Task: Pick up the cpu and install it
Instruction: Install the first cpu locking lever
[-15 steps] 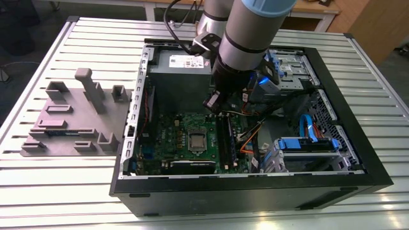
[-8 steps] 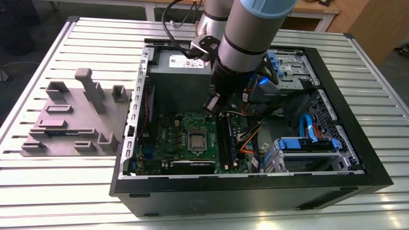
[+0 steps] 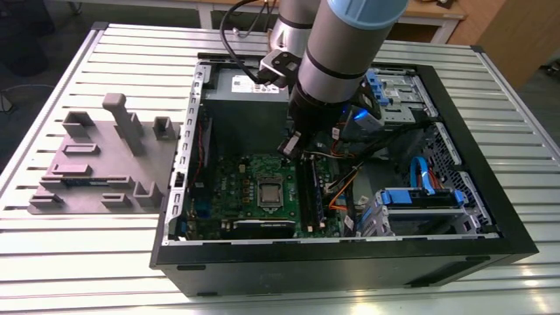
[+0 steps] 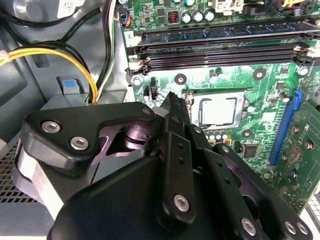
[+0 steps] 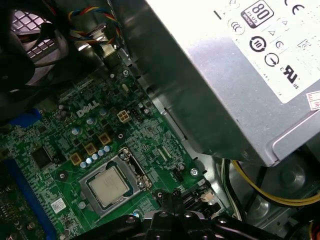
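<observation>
The cpu (image 3: pixel 270 191) lies flat in the socket in the middle of the green motherboard (image 3: pixel 232 190), inside the open computer case. Its silver-grey top shows in both wrist views (image 4: pixel 218 111) (image 5: pixel 107 186), with a silver metal frame (image 5: pixel 131 161) around it. My gripper (image 3: pixel 290 147) hangs above the board, a little off to the side of the socket, toward the power supply. Its black fingers (image 4: pixel 172 107) are pressed together with nothing between them. Their tips (image 5: pixel 172 196) stand apart from the cpu.
The big grey power supply box (image 5: pixel 225 75) stands close beside the gripper. Memory slots (image 4: pixel 220 50), yellow and black cables (image 4: pixel 50 52) and a blue slot (image 4: pixel 285 127) ring the socket. Blue drive bays (image 3: pixel 420 197) fill the case's right. A grey fixture plate (image 3: pixel 96 164) lies on the slatted table.
</observation>
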`<act>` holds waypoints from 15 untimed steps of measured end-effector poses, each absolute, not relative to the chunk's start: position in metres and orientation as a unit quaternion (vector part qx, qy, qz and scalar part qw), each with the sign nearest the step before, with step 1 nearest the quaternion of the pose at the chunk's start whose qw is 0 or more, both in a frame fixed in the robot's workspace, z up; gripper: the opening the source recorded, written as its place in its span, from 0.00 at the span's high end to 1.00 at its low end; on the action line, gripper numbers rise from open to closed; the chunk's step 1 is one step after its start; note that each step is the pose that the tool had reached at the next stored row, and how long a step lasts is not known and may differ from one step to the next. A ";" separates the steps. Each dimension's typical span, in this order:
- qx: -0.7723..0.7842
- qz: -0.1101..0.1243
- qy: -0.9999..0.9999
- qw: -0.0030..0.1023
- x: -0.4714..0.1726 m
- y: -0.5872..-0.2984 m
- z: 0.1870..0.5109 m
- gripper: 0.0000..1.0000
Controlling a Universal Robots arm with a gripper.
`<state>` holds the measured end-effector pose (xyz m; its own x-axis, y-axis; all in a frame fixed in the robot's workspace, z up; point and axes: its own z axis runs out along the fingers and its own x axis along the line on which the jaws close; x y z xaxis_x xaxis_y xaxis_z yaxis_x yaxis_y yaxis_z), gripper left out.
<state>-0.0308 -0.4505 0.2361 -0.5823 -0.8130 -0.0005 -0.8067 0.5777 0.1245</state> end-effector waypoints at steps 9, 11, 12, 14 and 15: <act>0.456 -0.056 -0.888 0.028 -0.031 -0.451 0.236 0.90; 0.456 -0.056 -0.888 0.028 -0.031 -0.451 0.236 0.90; 0.456 -0.056 -0.888 0.028 -0.031 -0.451 0.236 0.90; 0.459 -0.055 -0.886 0.028 -0.033 -0.452 0.236 0.90; 0.462 -0.055 -0.885 0.028 -0.033 -0.453 0.236 0.90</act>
<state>-0.0330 -0.4526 0.2361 -0.5721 -0.8202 -0.0017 -0.8141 0.5676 0.1230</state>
